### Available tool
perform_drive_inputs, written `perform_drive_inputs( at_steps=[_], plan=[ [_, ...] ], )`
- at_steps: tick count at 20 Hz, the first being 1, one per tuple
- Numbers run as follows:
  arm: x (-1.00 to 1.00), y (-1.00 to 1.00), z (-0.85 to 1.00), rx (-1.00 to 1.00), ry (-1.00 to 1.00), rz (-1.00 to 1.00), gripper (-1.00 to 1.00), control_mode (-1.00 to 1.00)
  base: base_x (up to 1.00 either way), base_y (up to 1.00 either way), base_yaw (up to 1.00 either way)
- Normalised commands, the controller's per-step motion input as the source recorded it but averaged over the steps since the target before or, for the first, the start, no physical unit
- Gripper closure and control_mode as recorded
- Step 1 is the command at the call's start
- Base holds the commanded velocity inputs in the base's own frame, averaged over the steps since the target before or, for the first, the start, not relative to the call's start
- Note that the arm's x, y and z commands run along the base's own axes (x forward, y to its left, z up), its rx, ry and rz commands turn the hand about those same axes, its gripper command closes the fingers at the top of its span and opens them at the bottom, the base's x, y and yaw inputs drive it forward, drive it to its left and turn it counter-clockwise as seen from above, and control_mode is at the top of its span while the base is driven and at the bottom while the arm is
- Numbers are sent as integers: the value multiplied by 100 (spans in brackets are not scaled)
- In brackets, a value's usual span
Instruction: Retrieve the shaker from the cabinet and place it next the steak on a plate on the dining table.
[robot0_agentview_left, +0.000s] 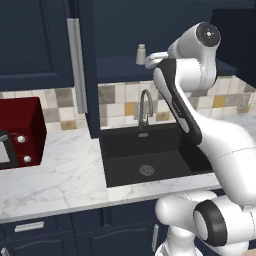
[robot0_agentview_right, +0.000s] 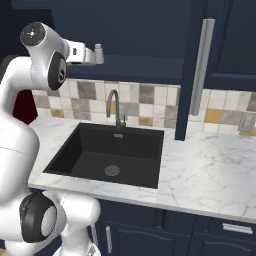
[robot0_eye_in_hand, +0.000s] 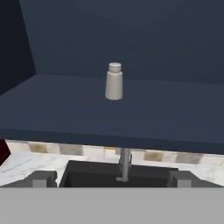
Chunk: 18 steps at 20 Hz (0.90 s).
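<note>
spread gripper (robot0_eye_in_hand: 112, 178) fingertips flank empty air; shaker (robot0_eye_in_hand: 114, 81) stands upright ahead on the cabinet (robot0_eye_in_hand: 109, 109) shelf, apart

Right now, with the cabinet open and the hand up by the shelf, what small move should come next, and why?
Probably ease the gripper straight forward toward the shaker. The shaker stands upright on the open cabinet shelf, roughly centred ahead of the two fingertips, which are spread wide apart and hold nothing, with bare shelf between them and it. Close only once the fingers flank its body.
</note>
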Motion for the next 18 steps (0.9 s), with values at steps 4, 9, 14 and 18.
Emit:
perform_drive_inputs(
  at_steps=[4, 9, 14, 18],
  plan=[
    [43, 0, 8, 0, 0, 0, -100, -100, 0, 0, 0],
    [28, 0, 11, 0, 0, 0, -100, -100, 0, 0, 0],
    [34, 0, 7, 0, 1, 0, -100, -100, 0, 0, 0],
    [49, 0, 0, 0, 7, 0, -100, -100, 0, 0, 0]
  ],
)
